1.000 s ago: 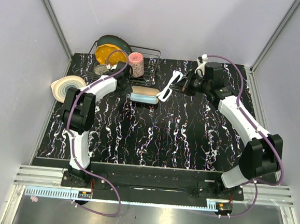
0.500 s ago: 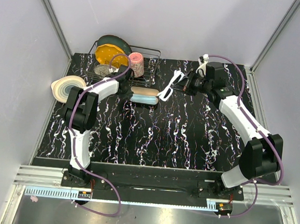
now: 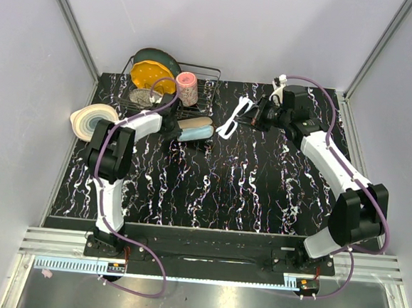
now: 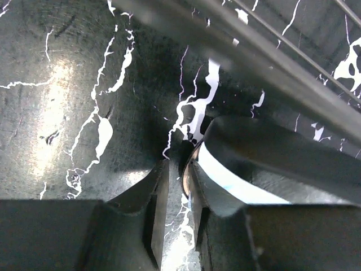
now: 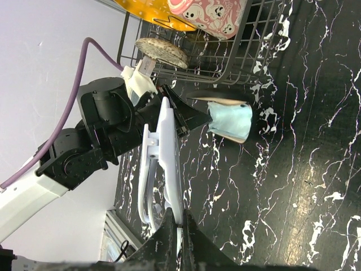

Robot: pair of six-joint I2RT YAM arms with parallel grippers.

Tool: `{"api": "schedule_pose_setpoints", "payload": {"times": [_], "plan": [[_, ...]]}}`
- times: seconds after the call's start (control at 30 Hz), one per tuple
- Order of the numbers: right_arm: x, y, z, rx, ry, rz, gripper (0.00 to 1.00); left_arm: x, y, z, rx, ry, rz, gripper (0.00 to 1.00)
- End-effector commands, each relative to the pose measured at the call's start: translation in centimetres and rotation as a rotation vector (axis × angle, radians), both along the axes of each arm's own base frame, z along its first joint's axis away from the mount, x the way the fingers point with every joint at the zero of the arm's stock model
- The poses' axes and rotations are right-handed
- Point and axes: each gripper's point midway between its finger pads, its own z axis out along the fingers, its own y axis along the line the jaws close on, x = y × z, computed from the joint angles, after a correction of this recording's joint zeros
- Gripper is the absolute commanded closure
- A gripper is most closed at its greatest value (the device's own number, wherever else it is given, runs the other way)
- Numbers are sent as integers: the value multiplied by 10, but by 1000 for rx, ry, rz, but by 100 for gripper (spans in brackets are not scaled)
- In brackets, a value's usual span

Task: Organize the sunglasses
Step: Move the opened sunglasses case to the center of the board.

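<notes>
Sunglasses (image 3: 231, 120) are up off the table (image 3: 260, 187), just right of the open glasses case (image 3: 192, 123). My right gripper (image 3: 250, 117) has them, fingers pinched tight on the frame. Left gripper (image 3: 174, 128) is at the case's left end, fingers a narrow gap apart. I can't tell if it grips.

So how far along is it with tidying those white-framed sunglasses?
Picked up, not yet put away. In hand: the right gripper holds the thin white-framed sunglasses in the air, and the left gripper pinches the end of the black oblong glasses case holding a light-blue cloth. Left: getting the sunglasses into that case, probably.
</notes>
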Motion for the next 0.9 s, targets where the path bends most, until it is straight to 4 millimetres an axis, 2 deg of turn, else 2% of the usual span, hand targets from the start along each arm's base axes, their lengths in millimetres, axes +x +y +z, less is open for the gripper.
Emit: {"api": "schedule_pose_setpoints", "payload": {"times": [0.0, 0.17, 0.37, 0.5, 0.7, 0.83, 0.87], "plan": [[5, 1, 4, 24, -5, 4, 100, -13, -6, -2, -20, -3, -56, 73], [6, 2, -2, 16, 21, 9, 100, -11, -13, 5, -46, -39, -83, 66], [9, 4, -20, -5, 86, 12, 100, -14, -22, 5, -47, -41, -111, 67], [13, 3, -31, -26, 132, 0, 100, -20, -21, 1, -34, -27, -94, 79], [12, 3, -37, -28, 157, -6, 100, -27, -11, 2, -2, -8, -42, 85], [10, 3, -42, -27, 173, -4, 100, -31, -12, 1, 0, -2, -34, 92], [9, 3, -45, -26, 181, -3, 100, -33, -12, 1, 1, 2, -32, 100]]}}
